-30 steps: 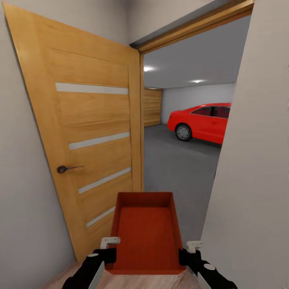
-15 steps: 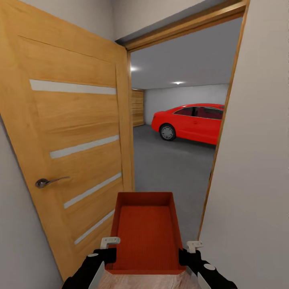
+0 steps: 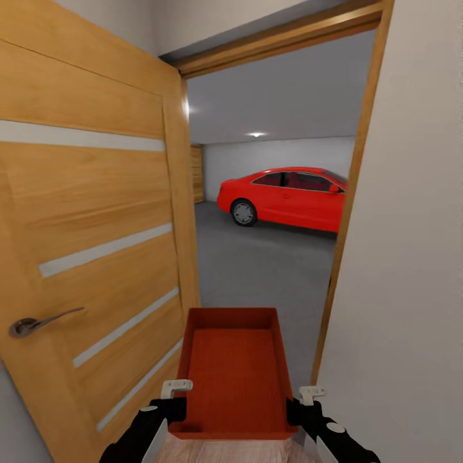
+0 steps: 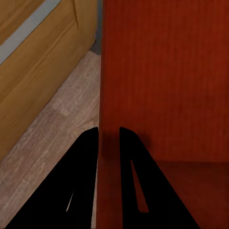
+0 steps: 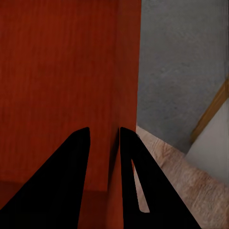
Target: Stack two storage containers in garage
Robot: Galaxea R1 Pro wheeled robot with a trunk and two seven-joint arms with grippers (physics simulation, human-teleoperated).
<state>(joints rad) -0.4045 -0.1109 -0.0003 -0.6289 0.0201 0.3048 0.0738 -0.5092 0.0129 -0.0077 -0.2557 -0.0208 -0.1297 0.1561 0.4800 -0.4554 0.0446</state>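
Observation:
One orange-red open-top storage container hangs low in the middle of the head view, carried between both arms. My left gripper is shut on its left wall, which the left wrist view shows pinched between the two black fingers. On the opposite side my right gripper is shut on the right wall. Through the doorway ahead lies the garage with its dark grey floor. Light wood planks lie under the container.
An open wooden door with a metal handle stands close on the left. A white wall and the wooden door frame close in on the right. A red car is parked deep in the garage.
The view has advanced toward the doorway and turned: the door looms larger on the left and the car has slid left. The container and both grippers hold the same pose.

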